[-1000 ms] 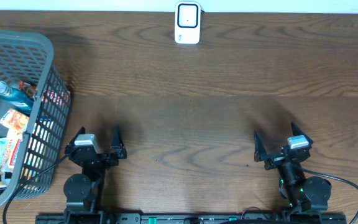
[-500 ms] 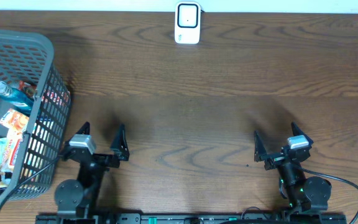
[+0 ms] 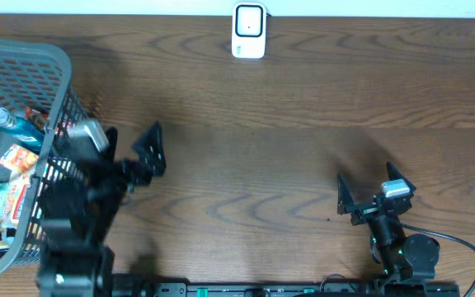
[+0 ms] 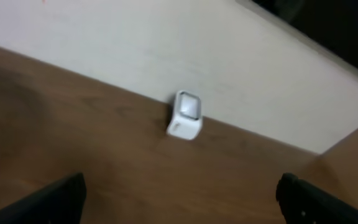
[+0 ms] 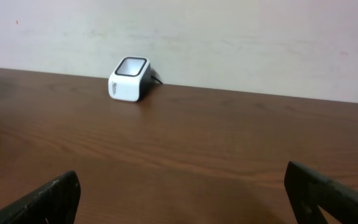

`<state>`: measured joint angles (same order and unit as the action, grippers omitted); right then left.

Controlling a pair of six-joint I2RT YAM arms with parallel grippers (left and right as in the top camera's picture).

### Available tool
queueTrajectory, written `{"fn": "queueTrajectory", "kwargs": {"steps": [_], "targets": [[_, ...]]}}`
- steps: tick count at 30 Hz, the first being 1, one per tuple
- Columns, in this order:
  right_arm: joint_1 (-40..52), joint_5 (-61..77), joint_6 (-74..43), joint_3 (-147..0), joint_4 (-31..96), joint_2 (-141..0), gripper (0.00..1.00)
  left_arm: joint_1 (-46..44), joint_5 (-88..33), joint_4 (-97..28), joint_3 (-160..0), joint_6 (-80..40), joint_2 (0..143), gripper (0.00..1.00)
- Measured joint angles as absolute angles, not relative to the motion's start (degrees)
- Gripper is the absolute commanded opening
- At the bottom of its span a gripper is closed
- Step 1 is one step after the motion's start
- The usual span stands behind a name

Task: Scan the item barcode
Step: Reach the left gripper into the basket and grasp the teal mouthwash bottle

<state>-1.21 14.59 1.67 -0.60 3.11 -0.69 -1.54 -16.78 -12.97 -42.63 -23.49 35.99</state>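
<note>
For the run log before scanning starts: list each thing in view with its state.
left gripper: open, empty, beside the basket
right gripper: open, empty, over the table
barcode scanner: upright at the far edge, nothing before it
basket: upright, holding packaged items

A dark brown, wood-grain tabletop [image 3: 287,165] runs up to a pale wall at its far edge. A small white scanner [image 3: 249,31] stands at that far edge, near the middle. A grey mesh basket [image 3: 31,48] sits at the left end, well apart from the scanner.
</note>
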Motion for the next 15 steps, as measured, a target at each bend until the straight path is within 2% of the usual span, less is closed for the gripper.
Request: {"fn": "queueTrajectory", "kwargs": {"steps": [7, 15], "targets": [[-1.2, 14.6, 1.7, -0.6, 3.1, -0.7, 0.99, -1.5, -27.0, -10.6, -49.6, -27.4, 45.6, 0.98], [-1.2, 14.6, 1.7, -0.6, 3.1, -0.7, 0.99, 0.5, -31.0, -13.3, -52.9, -30.4, 52.4, 0.98]]}}
